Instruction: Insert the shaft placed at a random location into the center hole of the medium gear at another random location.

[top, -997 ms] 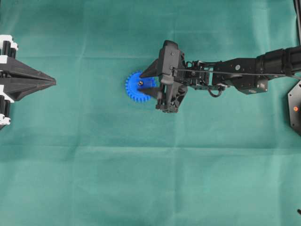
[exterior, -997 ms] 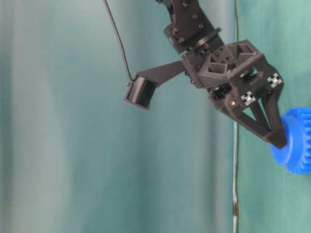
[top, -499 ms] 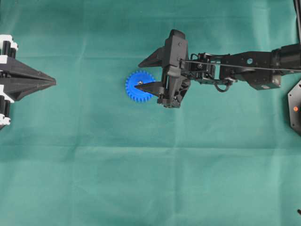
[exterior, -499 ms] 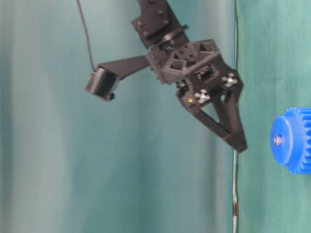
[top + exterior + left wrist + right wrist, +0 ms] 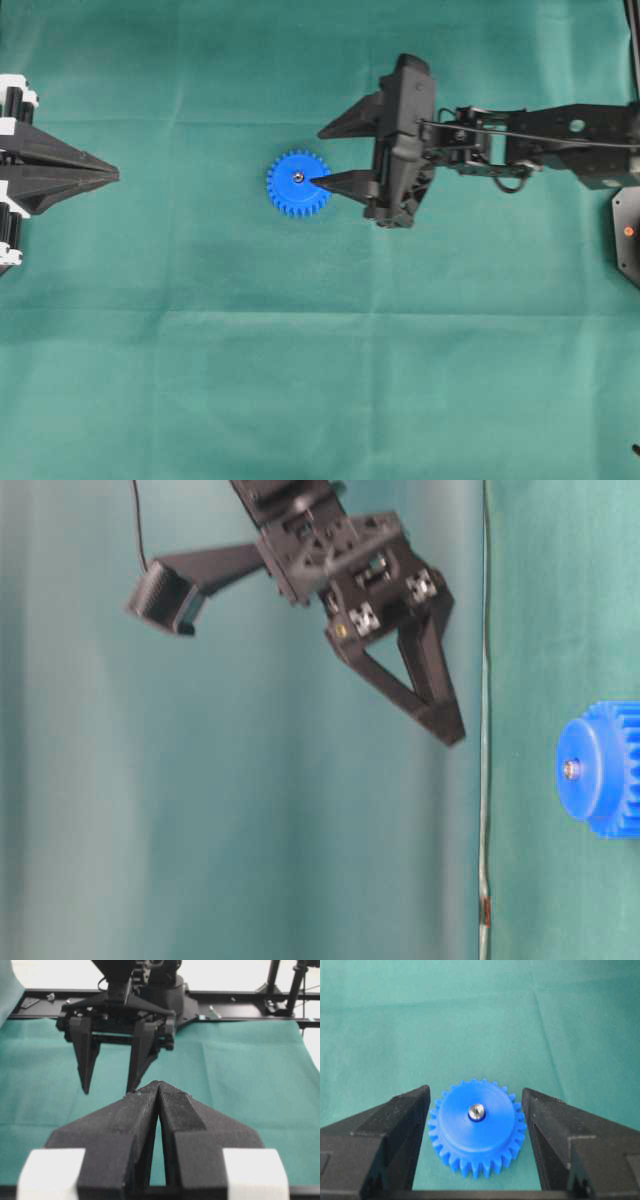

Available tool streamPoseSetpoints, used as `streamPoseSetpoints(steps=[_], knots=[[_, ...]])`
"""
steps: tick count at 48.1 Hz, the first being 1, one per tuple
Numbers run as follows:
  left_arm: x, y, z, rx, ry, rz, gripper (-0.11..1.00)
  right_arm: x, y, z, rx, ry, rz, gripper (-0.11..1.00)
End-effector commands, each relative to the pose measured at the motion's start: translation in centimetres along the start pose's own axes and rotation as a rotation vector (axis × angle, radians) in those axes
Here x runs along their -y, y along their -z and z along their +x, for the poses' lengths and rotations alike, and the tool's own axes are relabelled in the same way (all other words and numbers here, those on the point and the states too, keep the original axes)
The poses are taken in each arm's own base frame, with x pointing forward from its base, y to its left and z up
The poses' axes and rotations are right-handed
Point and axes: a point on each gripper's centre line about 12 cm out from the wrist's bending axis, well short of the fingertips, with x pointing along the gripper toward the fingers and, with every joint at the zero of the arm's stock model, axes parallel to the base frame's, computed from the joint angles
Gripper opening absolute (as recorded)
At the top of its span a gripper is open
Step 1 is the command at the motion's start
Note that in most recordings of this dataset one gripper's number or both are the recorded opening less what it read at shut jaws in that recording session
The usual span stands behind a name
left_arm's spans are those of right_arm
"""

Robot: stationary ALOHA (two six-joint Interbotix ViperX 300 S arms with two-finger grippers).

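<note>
The blue medium gear (image 5: 298, 190) lies flat on the green cloth. The silvery shaft (image 5: 298, 177) stands in its center hole, filling it, with its end just above the hub; it also shows in the table-level view (image 5: 571, 769) and the right wrist view (image 5: 476, 1112). My right gripper (image 5: 318, 158) is open and empty, raised above the cloth and to the right of the gear (image 5: 605, 770). In the right wrist view the gear (image 5: 476, 1135) shows between the spread fingers (image 5: 400, 1125). My left gripper (image 5: 112, 175) is shut and empty at the far left.
The green cloth (image 5: 320, 380) covers the whole table. A black mount (image 5: 628, 230) sits at the right edge. In the left wrist view the right gripper (image 5: 107, 1092) hangs straight ahead of my shut left gripper (image 5: 159, 1085).
My right gripper has lifted off the gear and drawn back to the right, staying open. The shaft stays in the gear's hole. The left arm has not moved.
</note>
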Motion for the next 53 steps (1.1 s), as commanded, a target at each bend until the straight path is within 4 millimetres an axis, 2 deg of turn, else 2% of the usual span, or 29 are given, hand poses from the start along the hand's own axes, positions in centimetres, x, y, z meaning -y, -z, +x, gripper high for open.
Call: streamPoseSetpoints(steps=[1, 24, 53], knots=[[-0.1, -0.9, 0.2, 0.023, -0.003, 0.000, 0.00, -0.1, -1.1, -1.3, 0.040, -0.002, 0.001, 0.74], [-0.1, -0.9, 0.2, 0.021, -0.003, 0.000, 0.00, 0.0, 1.3, -4.4, 0.014, -0.001, 0.010, 0.74], [-0.1, -0.8, 0.2, 0.017, -0.003, 0.000, 0.00, 0.0, 1.4, -4.6, 0.012, -0.001, 0.010, 0.74]])
